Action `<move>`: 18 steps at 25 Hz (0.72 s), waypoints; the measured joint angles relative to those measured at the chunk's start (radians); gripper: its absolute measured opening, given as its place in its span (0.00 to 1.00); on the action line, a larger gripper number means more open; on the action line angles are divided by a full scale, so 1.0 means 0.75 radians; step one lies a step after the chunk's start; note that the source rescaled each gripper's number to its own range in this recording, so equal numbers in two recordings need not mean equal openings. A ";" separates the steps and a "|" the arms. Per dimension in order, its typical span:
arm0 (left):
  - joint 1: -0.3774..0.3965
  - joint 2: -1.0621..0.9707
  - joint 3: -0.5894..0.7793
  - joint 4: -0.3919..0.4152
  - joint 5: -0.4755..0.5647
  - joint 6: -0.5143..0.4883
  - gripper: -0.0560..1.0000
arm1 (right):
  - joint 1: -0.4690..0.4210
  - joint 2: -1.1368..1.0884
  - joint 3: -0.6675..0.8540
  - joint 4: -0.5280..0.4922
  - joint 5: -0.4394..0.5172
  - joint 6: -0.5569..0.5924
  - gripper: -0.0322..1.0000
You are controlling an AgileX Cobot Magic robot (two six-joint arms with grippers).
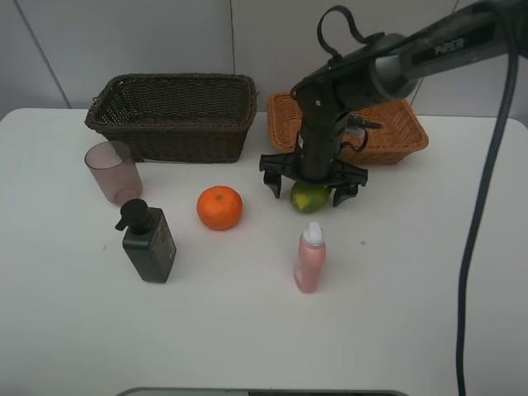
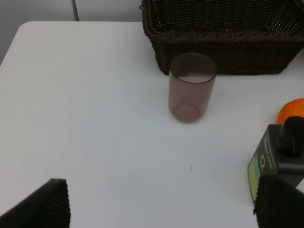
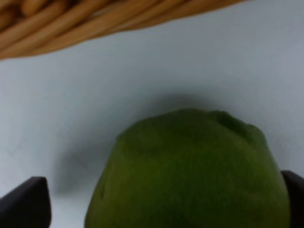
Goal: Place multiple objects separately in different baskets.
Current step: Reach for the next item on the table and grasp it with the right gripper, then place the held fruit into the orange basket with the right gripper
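Green shading to yellow, the fruit [image 1: 309,198] sits on the table just in front of the light orange-tan basket [image 1: 402,138]. Its skin is dull and slightly lumpy in the right wrist view. The right gripper [image 1: 313,183] hangs directly over it with its jaws spread wide, one finger on each side of the fruit and nothing clamped.

To the left of the fruit lies the orange [image 1: 219,206], round and bright. The pink bottle [image 1: 310,259] stands upright nearer the camera, with a white cap. Further left, the black pump bottle [image 1: 148,242] stands near the translucent mauve cup [image 1: 113,171], which is upright just in front of the dark brown basket [image 1: 181,136]. That basket is the deeper of the two, and both sit side by side at the back.

The left gripper [image 2: 160,203] is held above the table near the cup with its fingers far apart, holding nothing.

The table [image 1: 247,330] is plain matte white, and pale wall panels [image 1: 124,33] rise behind it.
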 joint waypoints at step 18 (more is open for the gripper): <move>0.000 0.000 0.000 0.000 0.000 0.000 1.00 | 0.000 0.000 0.000 0.000 -0.001 0.001 0.53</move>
